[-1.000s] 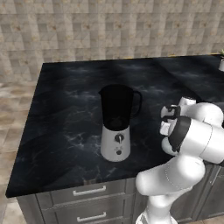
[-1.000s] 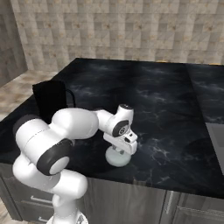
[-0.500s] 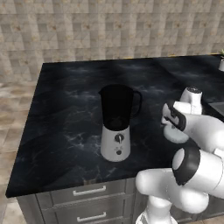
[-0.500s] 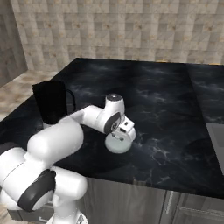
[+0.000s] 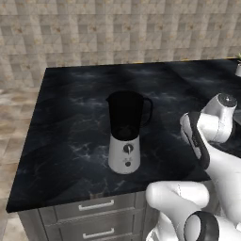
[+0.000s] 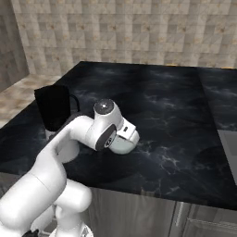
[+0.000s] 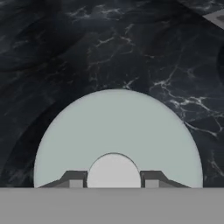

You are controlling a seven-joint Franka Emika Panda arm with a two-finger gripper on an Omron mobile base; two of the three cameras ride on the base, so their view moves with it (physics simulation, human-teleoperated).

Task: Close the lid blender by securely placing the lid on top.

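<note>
The blender (image 5: pixel 124 136) stands near the counter's front edge, its dark jar (image 6: pixel 55 109) open at the top with the handle on the right. The lid (image 6: pixel 125 144), a pale round disc, is right of the blender, tilted and a little above the counter. In the hand view the lid (image 7: pixel 118 131) is seen face on. My gripper (image 7: pixel 113 178) is shut on it, one fingertip (image 7: pixel 74 178) pressed against each side of the central knob (image 7: pixel 113 168). The hand (image 6: pixel 121 136) covers the lid's top. From the left, the gripper (image 5: pixel 187 129) is right of the jar, at about its mid-height.
The black marble counter (image 5: pixel 75 117) ends at a front edge above grey drawers (image 5: pixel 94 207). A sink corner (image 6: pixel 229 139) lies at the right. A stone tile wall (image 6: pixel 139 32) closes the back. My own forearm (image 6: pixel 69 139) stretches between blender and lid.
The hand came down onto the lid and the fingers closed on its knob. The lid has since risen slightly and tilted, and the elbow swung out. The blender has not moved.
</note>
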